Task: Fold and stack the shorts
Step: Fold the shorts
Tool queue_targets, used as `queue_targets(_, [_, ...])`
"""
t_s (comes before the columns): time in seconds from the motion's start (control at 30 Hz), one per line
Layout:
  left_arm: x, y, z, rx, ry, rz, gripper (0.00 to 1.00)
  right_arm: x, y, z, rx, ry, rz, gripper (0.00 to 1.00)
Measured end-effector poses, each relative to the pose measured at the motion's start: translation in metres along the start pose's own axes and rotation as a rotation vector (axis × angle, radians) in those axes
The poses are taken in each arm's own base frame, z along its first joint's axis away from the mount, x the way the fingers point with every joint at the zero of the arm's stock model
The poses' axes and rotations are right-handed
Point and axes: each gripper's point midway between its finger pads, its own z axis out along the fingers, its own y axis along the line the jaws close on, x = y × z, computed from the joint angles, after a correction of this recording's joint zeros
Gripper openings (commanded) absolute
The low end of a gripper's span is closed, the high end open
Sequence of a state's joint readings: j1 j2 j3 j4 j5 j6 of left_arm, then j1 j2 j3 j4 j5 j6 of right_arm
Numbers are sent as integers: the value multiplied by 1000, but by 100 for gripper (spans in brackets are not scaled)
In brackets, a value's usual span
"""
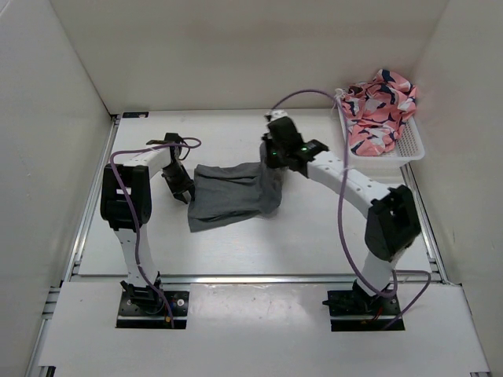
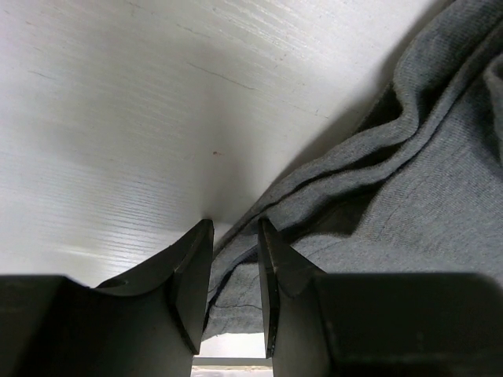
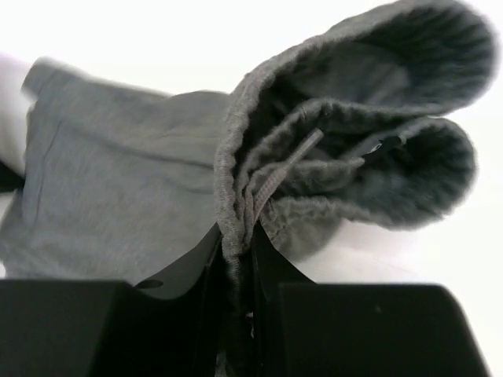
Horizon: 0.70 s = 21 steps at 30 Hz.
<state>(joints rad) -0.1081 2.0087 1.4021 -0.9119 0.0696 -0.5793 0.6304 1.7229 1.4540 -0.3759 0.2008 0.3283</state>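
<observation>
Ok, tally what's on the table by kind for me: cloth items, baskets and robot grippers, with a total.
Cloth items: 2 (plain dark grey soft cloth shorts; pink, white and navy patterned fabric bundle)
Baskets: 1 (white perforated plastic basket)
Grippers: 2 (left gripper, right gripper)
Total: 5

I count one pair of grey shorts (image 1: 233,196), one white basket (image 1: 410,147), and one heap of pink patterned cloth (image 1: 380,108).
</observation>
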Motion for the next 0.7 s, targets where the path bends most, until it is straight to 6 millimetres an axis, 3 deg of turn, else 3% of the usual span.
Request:
queue_targets(0.2, [0,0,0,3,1,0,40,30,98,9,-62,63,-295,0])
queue_targets(0.33, [0,0,0,2,1,0,40,46,139,11,-85,79,-405,0])
queue_targets(0.43, [0,-1,0,3,0,0,40,54,156,14,-91,87,-444,0])
queue_targets(0.7, [0,-1,0,4,0,0,40,60,176,33,-83,96,-489,0])
